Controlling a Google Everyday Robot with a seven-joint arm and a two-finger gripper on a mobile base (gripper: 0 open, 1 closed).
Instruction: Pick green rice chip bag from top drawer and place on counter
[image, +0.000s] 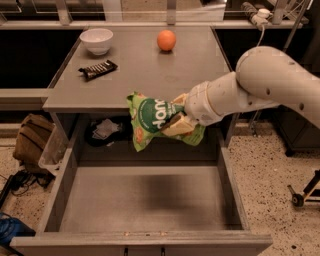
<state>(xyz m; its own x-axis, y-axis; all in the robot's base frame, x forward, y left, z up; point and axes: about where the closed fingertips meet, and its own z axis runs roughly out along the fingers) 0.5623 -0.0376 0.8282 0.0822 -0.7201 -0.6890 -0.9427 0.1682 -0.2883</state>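
Note:
The green rice chip bag (150, 120) hangs in the air, held by my gripper (176, 119), which is shut on its right side. The bag is above the back of the open top drawer (140, 200) and level with the front edge of the counter (145, 75). The drawer's grey flat bottom is bare, with a dark shadow under the bag. My white arm (260, 85) reaches in from the right.
On the counter stand a white bowl (96, 40), an orange (166, 40) and a small black candy bar (97, 69). A dark opening with papers (105, 130) lies under the counter. A brown bag (32, 140) sits on the floor at left.

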